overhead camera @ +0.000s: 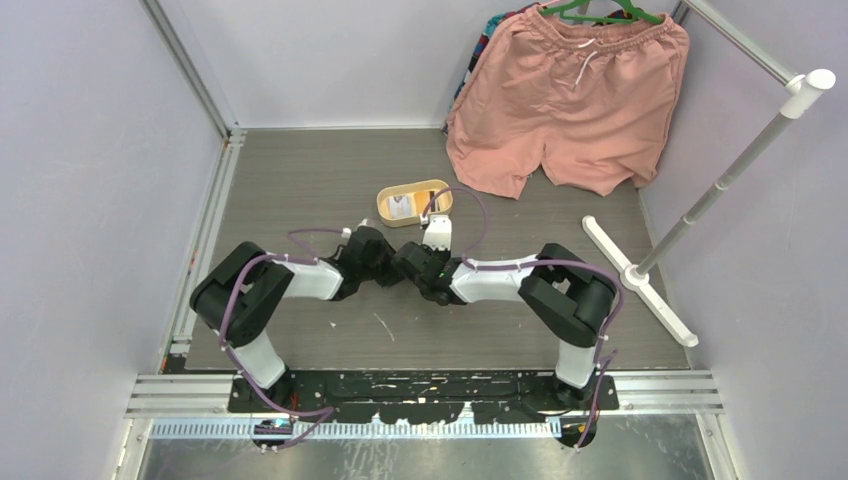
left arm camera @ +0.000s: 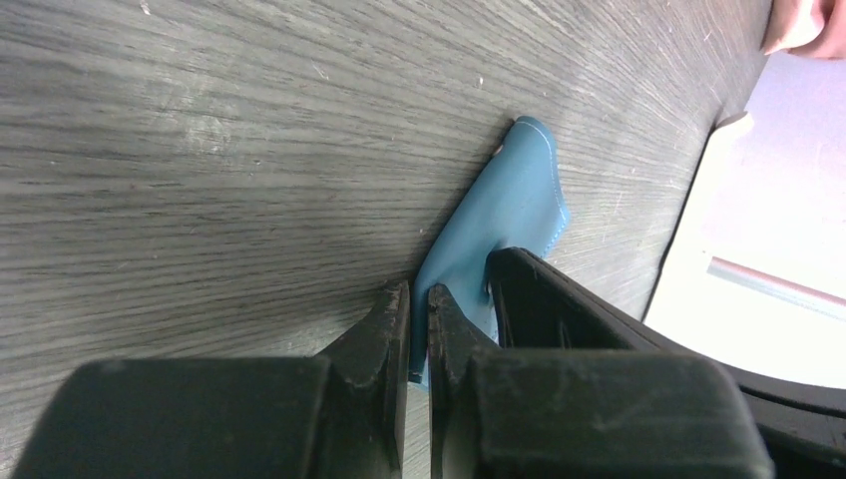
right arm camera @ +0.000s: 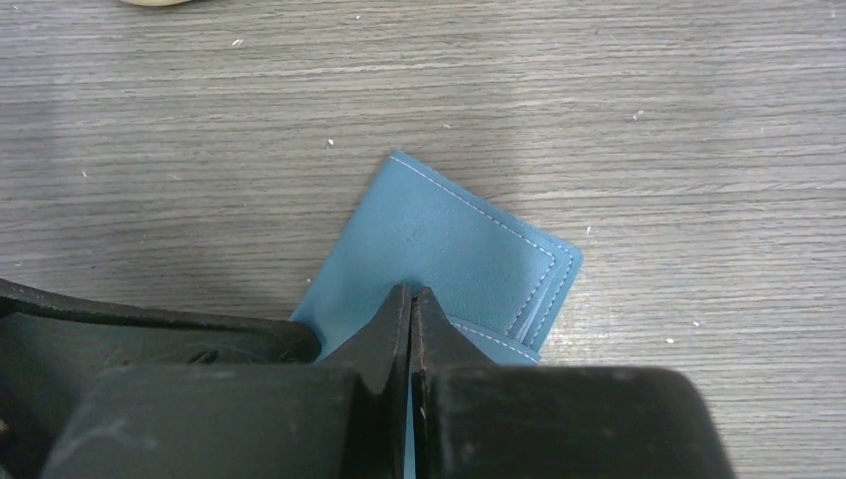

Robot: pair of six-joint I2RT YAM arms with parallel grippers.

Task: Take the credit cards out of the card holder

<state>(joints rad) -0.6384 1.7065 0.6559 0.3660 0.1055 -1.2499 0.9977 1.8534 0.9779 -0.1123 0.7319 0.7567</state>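
Clamped on the card holder (right arm camera: 449, 239), smooth teal leather with pale stitching: left gripper (left arm camera: 419, 294) and right gripper (right arm camera: 411, 294), jaws pinching its thin flaps. Underneath, grainy grey table (right arm camera: 648, 120).

The top view looks down from behind on the whole table (overhead camera: 300, 180), while both wrist views sit low and close, sharing the card holder (right arm camera: 439, 239).

**Inspector A:** Card holder?
**Inspector B:** Teal-blue bifold (right arm camera: 439, 249), pale stitching, folded, on the grey table (right arm camera: 648, 120).
**Inspector A:** Credit cards?
**Inspector B:** 1 whitish card (overhead camera: 401, 207), dark marks, flat in the yellow tray (overhead camera: 415, 185).
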